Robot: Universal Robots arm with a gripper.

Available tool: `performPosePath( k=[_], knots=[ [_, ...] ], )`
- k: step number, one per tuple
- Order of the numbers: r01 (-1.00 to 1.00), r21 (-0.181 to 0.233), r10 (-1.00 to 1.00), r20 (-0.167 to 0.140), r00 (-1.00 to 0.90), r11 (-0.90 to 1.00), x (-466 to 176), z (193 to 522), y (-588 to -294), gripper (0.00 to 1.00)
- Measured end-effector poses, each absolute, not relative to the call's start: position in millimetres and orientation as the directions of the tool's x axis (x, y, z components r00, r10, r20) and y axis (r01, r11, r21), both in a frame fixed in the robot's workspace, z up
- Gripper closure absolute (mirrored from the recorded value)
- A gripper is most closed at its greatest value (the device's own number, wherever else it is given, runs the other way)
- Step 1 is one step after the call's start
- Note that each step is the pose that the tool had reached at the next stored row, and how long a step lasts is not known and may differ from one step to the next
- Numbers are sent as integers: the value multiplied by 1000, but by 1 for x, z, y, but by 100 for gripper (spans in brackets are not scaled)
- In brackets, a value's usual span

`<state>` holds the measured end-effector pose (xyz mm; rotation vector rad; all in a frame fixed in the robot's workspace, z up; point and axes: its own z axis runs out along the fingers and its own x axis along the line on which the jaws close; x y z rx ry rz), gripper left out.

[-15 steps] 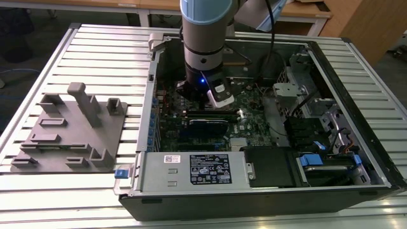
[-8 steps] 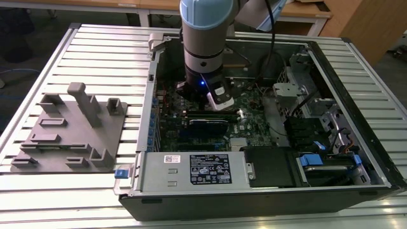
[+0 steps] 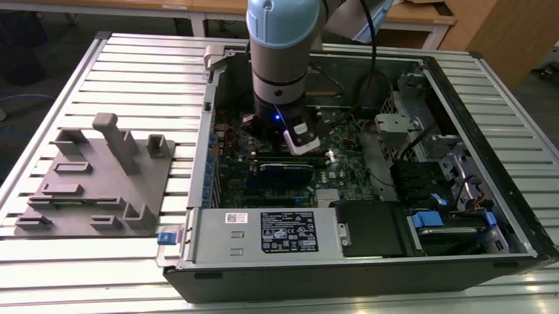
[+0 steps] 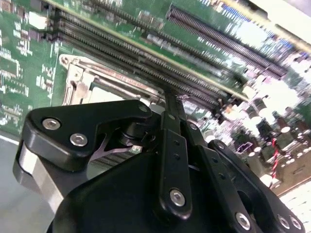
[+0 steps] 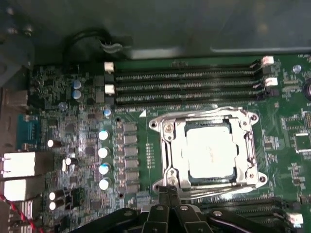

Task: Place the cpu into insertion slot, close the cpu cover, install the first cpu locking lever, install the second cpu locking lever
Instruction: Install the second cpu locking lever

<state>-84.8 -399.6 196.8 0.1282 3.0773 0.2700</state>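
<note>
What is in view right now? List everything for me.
cpu: one, silver-grey, seated in the insertion slot.
insertion slot: one, dark, on the green circuit board.
cpu cover: one, silver frame, down around the cpu.
memory slots: several, long black, beside the socket.
computer case: one, black, open on the slatted table.
grey fixture: one, at the exterior view's left.
gripper: one, black, fingers together at the socket's edge.

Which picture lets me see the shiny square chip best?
The first wrist view: the cpu lies flat and whole inside the cpu cover. In the second wrist view the gripper hides most of it. In the exterior view the arm blocks it.
</note>
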Motion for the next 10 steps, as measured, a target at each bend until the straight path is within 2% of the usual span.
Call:
performPosePath(
  k=[3,10],
  knots=[
    [78,194,88,-41,-995,978,-85,197,-400,90],
    [78,201,88,-40,-995,977,-88,194,-400,90]
  ],
)
